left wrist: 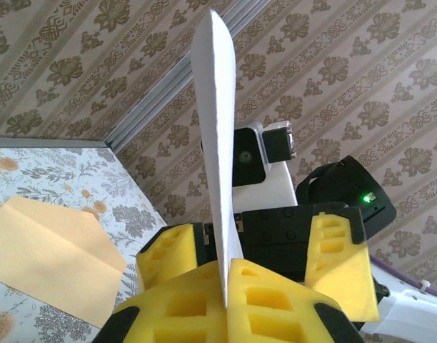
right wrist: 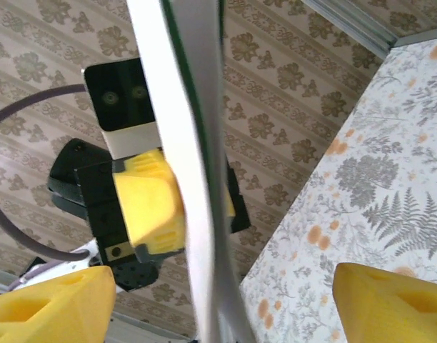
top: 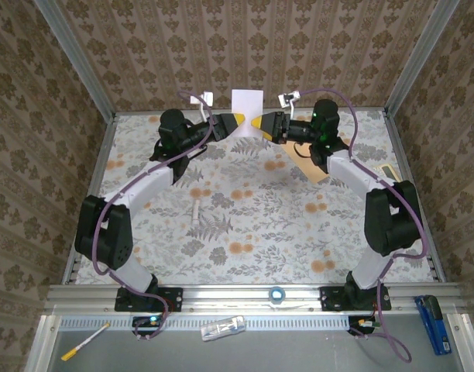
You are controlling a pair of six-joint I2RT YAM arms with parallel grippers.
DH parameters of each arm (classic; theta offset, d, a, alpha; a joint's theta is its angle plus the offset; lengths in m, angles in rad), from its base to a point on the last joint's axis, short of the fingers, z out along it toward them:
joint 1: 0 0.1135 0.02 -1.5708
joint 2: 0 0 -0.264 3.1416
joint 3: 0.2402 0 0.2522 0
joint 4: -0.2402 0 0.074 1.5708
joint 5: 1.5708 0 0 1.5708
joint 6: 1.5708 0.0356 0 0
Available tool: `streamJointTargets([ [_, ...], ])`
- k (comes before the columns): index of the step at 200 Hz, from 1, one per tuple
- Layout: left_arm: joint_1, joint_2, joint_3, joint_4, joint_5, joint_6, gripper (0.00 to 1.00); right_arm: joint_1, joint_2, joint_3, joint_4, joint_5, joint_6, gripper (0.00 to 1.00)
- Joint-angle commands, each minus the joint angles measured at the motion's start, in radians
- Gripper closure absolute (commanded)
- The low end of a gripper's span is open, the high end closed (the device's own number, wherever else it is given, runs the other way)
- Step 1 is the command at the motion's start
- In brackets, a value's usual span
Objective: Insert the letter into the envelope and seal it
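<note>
You have the letter (top: pixel 247 103) upright, pinched in the left gripper (top: pixel 240 123), edge-on between the wide-open right gripper (top: pixel 257 124) jaws; the envelope (top: pixel 318 169) lies flat to their right.

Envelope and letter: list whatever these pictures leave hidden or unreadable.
envelope: top view, the right arm covers most of it; left wrist view, the frame's left edge cuts it off.
letter: both wrist views show it edge-on, so its faces are unseen; top view, too small for its print.
</note>
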Motion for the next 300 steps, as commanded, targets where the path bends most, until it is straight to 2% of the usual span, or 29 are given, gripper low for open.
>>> streamJointTargets([
  [1, -0.006, 0.008, 0.015, 0.059, 0.011, -0.011, 0.99, 0.008, 0.020, 0.039, 0.082, -0.028, 0.039, 0.28],
  [45, -0.004, 0.011, 0.013, 0.061, 0.003, -0.008, 0.99, 0.010, 0.016, 0.027, 0.081, -0.036, 0.047, 0.49],
  [102, 0.005, 0.017, 0.009, 0.077, 0.003, -0.014, 0.98, 0.010, -0.004, -0.007, 0.084, -0.028, 0.047, 1.00],
  [132, 0.022, 0.011, 0.000, 0.072, 0.013, -0.010, 0.89, 0.010, -0.019, -0.006, 0.038, -0.035, 0.021, 1.00],
  [158, 0.038, 0.002, -0.004, 0.066, 0.027, -0.005, 0.69, 0.009, -0.043, 0.001, -0.092, -0.058, -0.070, 1.00],
  [189, 0.049, 0.000, 0.014, 0.028, 0.047, 0.019, 0.65, 0.019, -0.071, 0.031, -0.325, -0.091, -0.231, 1.00],
  [236, 0.052, 0.021, 0.052, 0.006, 0.074, 0.025, 0.77, 0.027, -0.086, 0.018, -0.332, -0.098, -0.233, 1.00],
  [258, 0.053, 0.024, 0.055, 0.008, 0.074, 0.021, 0.88, 0.029, -0.085, 0.017, -0.312, -0.099, -0.219, 1.00],
  [281, 0.057, 0.019, 0.050, 0.016, 0.055, 0.012, 0.95, 0.031, -0.084, 0.007, -0.262, -0.099, -0.189, 1.00],
  [300, 0.064, 0.017, 0.034, 0.051, 0.033, -0.012, 0.98, 0.031, -0.079, -0.009, -0.196, -0.108, -0.144, 0.90],
])
